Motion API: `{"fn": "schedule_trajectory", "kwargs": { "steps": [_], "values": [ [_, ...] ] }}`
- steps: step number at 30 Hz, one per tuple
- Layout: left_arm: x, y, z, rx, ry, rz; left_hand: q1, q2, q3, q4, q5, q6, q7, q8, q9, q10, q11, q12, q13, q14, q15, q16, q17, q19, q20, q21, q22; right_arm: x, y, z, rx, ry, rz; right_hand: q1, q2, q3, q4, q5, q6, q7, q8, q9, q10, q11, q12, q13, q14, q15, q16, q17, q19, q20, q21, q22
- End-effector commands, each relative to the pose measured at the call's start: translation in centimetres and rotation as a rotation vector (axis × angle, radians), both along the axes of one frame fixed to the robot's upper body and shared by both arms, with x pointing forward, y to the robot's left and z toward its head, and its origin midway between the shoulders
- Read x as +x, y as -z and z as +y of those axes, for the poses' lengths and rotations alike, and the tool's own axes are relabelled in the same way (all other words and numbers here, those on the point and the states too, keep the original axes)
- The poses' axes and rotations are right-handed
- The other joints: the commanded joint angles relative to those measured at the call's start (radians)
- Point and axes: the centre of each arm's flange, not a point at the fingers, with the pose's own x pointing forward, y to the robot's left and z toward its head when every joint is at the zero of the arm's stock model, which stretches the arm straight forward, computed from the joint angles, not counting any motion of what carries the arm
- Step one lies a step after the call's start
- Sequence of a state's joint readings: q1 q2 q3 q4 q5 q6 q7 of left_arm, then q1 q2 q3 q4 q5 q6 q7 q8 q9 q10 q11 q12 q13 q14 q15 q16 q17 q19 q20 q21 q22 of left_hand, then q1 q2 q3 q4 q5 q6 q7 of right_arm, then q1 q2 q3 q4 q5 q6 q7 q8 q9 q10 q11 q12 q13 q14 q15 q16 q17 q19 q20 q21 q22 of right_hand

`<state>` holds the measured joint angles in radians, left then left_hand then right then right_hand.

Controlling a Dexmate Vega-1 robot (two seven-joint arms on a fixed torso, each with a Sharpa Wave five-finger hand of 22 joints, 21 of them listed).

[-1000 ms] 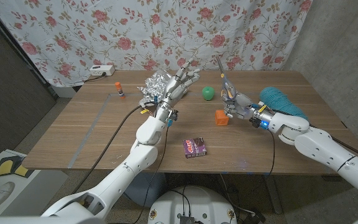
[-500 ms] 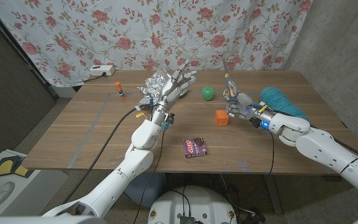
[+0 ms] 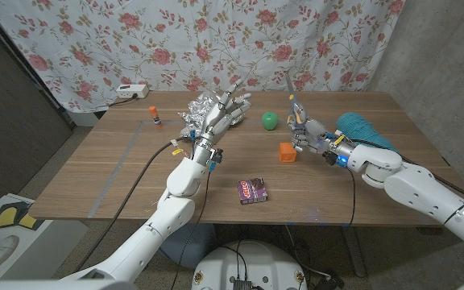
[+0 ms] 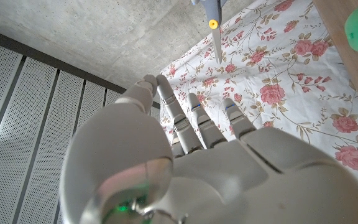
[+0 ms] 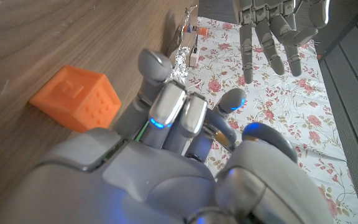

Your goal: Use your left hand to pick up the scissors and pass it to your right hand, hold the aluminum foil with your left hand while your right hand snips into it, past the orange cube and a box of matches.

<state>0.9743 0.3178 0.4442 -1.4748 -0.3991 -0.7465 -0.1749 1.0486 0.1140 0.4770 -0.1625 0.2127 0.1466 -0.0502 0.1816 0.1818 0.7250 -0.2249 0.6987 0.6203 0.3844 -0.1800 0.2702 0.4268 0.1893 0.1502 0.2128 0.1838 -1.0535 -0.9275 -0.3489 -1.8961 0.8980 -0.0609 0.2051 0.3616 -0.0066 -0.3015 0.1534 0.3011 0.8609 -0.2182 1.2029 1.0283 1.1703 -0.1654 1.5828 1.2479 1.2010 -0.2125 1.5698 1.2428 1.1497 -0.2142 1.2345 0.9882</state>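
Handoff looking done: right hand (image 3: 306, 133) gripping the scissors (image 3: 295, 110), blades pointing up, just above the orange cube (image 3: 287, 152). Left hand (image 3: 220, 115) hanging with fingers spread, holding nothing, right over the aluminum foil (image 3: 198, 113) near the worktop's (image 3: 119, 173) far edge. Next up, probably: lowering the left hand to pin the foil, then swinging the scissors leftward across to it. Box of matches (image 3: 252, 190) sitting nearer the front, well apart from the foil. Green ball (image 3: 271, 121) lying between hands, so watching that. Plenty of bare wood on the left.
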Motion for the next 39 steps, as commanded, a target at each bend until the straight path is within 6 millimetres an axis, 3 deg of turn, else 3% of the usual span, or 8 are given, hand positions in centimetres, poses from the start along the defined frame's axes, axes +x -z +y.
{"fn": "schedule_trajectory", "kwargs": {
  "steps": [1, 8, 15, 21, 24, 28, 30, 39],
  "values": [
    [-0.3, 0.1, 0.5, 0.012, -0.032, -0.001, -0.003, -0.001, -0.004, 0.0, 0.0, 0.004, -0.011, 0.005, 0.002, 0.0, 0.001, 0.003, -0.001, 0.006, -0.001, -0.003, -0.001, 0.004, 0.005, 0.006, 0.005, -0.7, -0.3, 0.5, -0.081, 0.023, -0.009, -0.149, -0.104, -0.051, 0.017, 0.016, 0.092, 0.12, 0.011, 0.012, -0.009, 0.007, 0.003, 0.005, -0.004, 0.002, 0.007, 0.005, 0.006, 0.0, -0.017, 0.008],
    [-0.2, 0.1, 0.5, 0.019, -0.034, 0.001, -0.003, -0.001, -0.005, 0.0, 0.0, 0.004, -0.011, 0.004, 0.002, 0.001, 0.001, 0.004, 0.0, 0.006, 0.0, -0.004, -0.001, 0.002, 0.005, 0.005, 0.005, -1.2, -0.9, 0.6, -0.123, 0.042, -0.009, -0.242, -0.147, -0.056, 0.015, 0.033, 0.052, 0.144, -0.041, -0.053, -0.044, 0.02, 0.002, 0.005, -0.026, 0.004, 0.006, 0.006, -0.002, 0.001, -0.045, 0.009],
    [-0.1, 0.3, 0.7, 0.018, -0.038, 0.005, -0.001, 0.001, -0.005, -0.001, 0.0, 0.005, -0.012, 0.005, 0.002, 0.002, 0.001, 0.004, 0.001, 0.006, -0.001, -0.004, 0.0, 0.003, 0.006, 0.005, 0.005, -1.8, -1.8, 0.8, -0.183, 0.042, -0.02, -0.331, -0.167, -0.057, 0.009, 0.062, 0.035, 0.171, -0.048, -0.07, -0.088, 0.034, 0.003, 0.005, -0.057, 0.006, 0.007, 0.006, -0.014, 0.012, -0.076, 0.004],
    [0.0, 0.3, 0.6, 0.022, -0.036, 0.008, 0.002, 0.001, -0.005, -0.004, 0.0, 0.006, -0.015, 0.005, 0.002, 0.004, 0.001, 0.005, 0.001, 0.007, -0.002, -0.004, 0.0, 0.003, 0.007, 0.005, 0.005, -2.3, -2.3, 1.0, -0.189, 0.037, -0.055, -0.356, -0.153, -0.05, 0.008, 0.096, -0.086, 0.302, -0.229, -0.285, -0.143, 0.035, 0.006, 0.005, -0.084, 0.004, 0.011, 0.005, -0.007, 0.011, -0.106, -0.03],
    [0.1, 0.3, 0.5, 0.026, -0.033, 0.008, 0.002, 0.003, -0.005, -0.003, 0.0, 0.005, -0.016, 0.004, 0.002, 0.004, 0.0, 0.006, 0.002, 0.006, -0.002, -0.004, 0.001, 0.003, 0.006, 0.005, 0.005, -2.4, -2.3, 1.1, -0.187, 0.033, -0.061, -0.353, -0.134, -0.044, 0.008, 0.111, -0.193, 0.344, -0.355, -0.382, -0.124, -0.01, 0.009, 0.005, -0.061, 0.002, 0.014, 0.006, -0.006, 0.007, -0.085, 0.014],
    [0.1, 0.3, 0.3, 0.028, -0.03, 0.007, 0.004, 0.003, -0.006, -0.005, 0.0, 0.005, -0.017, 0.004, 0.002, 0.003, 0.0, 0.005, 0.001, 0.007, -0.001, -0.003, 0.001, 0.003, 0.007, 0.005, 0.005, -2.6, -2.5, 1.1, -0.197, 0.037, -0.079, -0.346, -0.134, -0.044, 0.002, 0.125, -0.285, 0.378, -0.525, -0.527, -0.102, -0.016, 0.008, 0.004, -0.04, 0.002, 0.013, 0.006, -0.007, 0.007, -0.066, 0.069],
    [0.1, 0.3, 0.2, 0.03, -0.029, 0.007, 0.005, 0.003, -0.006, -0.005, 0.0, 0.008, -0.018, 0.005, 0.002, 0.004, 0.0, 0.006, 0.002, 0.007, -0.001, -0.003, 0.001, 0.003, 0.007, 0.005, 0.005, -2.6, -2.5, 1.1, -0.19, 0.031, -0.08, -0.342, -0.135, -0.044, 0.0, 0.129, -0.287, 0.391, -0.565, -0.568, -0.096, -0.016, 0.008, 0.004, -0.036, 0.002, 0.013, 0.006, -0.005, 0.006, -0.063, 0.08],
    [0.1, 0.3, -0.1, 0.034, -0.028, 0.013, 0.007, 0.004, -0.006, -0.005, 0.001, 0.007, -0.017, 0.004, 0.002, 0.005, 0.0, 0.006, 0.001, 0.008, -0.001, -0.004, 0.002, 0.003, 0.006, 0.005, 0.005, -3.4, -3.4, 1.6, -0.275, 0.034, -0.131, -0.318, -0.139, -0.042, -0.012, 0.137, -0.27, 0.396, -0.641, -0.654, -0.083, -0.014, 0.008, 0.004, -0.028, 0.003, 0.014, 0.006, -0.012, 0.009, -0.055, 0.113]
  ]
}}
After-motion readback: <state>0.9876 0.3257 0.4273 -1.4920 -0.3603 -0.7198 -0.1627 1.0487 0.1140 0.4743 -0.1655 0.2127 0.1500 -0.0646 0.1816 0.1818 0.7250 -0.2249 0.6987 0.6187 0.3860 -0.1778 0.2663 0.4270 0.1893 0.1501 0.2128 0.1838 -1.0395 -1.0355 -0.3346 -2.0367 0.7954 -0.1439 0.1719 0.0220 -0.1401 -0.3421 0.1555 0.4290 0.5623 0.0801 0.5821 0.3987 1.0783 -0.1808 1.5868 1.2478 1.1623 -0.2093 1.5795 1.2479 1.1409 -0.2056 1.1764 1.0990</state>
